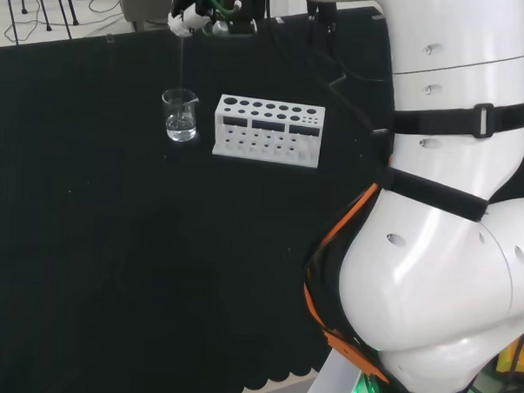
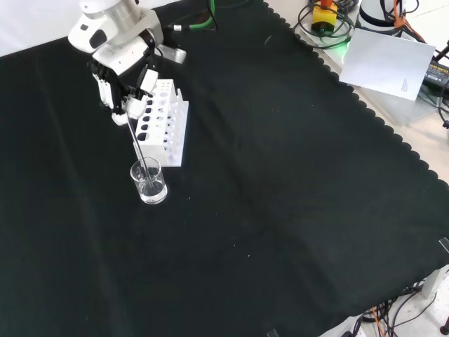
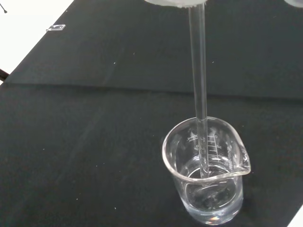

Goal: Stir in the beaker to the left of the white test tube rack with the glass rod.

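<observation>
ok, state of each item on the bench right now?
hand: shut on the glass rod, above the beaker
glass rod: held near upright, lower end inside the beaker, in the liquid
beaker: upright on the cloth, a little clear liquid at the bottom
test tube rack: upright, holes empty

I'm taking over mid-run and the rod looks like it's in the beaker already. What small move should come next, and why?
Probably start a small circular sweep of the glass rod. The hand grips its upper end, and the wrist view shows its lower end already down inside the beaker, in the clear liquid. Keep the circle tight, since the white test tube rack stands close beside it.
</observation>
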Action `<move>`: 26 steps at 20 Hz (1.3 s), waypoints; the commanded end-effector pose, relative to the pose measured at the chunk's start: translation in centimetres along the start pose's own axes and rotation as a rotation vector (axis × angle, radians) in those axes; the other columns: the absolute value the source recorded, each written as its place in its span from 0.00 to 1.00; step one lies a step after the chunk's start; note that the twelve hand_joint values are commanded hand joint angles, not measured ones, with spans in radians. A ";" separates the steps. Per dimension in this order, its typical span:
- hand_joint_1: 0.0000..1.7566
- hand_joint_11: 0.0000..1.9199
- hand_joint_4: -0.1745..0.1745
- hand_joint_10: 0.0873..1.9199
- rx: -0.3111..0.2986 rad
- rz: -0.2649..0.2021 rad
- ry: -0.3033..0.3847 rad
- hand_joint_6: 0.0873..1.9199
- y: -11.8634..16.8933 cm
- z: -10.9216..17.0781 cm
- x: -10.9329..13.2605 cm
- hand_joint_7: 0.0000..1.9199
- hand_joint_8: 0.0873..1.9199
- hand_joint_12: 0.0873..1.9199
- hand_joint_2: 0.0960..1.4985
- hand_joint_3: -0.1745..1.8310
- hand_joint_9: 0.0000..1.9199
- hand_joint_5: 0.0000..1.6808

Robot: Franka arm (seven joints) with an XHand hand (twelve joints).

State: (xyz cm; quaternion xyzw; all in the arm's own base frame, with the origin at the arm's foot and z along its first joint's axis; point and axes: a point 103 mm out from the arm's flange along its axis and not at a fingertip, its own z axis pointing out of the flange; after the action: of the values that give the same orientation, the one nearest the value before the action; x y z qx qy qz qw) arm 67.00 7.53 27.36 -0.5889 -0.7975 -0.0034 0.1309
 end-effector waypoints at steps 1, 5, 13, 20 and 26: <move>0.75 0.85 0.00 0.23 0.014 -0.018 0.010 0.02 1.6 0.9 1.0 0.64 0.44 0.40 0.70 0.02 0.91 0.78; 0.75 0.85 0.00 0.23 0.012 -0.005 0.017 0.01 1.7 0.9 -0.2 0.64 0.44 0.40 0.70 0.03 0.91 0.78; 0.75 0.85 0.00 0.24 0.004 0.042 0.002 0.01 -0.3 -0.1 -2.3 0.64 0.44 0.40 0.69 0.03 0.91 0.78; 0.75 0.85 0.00 0.24 -0.005 0.039 -0.012 0.01 -1.2 -0.6 -1.3 0.64 0.44 0.41 0.69 0.03 0.91 0.78; 0.75 0.85 0.00 0.24 0.009 -0.001 -0.011 0.01 0.1 0.3 0.8 0.64 0.44 0.41 0.69 0.03 0.91 0.78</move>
State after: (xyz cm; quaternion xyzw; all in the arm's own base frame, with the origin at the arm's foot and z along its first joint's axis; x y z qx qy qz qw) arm 66.17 6.44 27.65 -0.5997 -0.7896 0.0031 0.1303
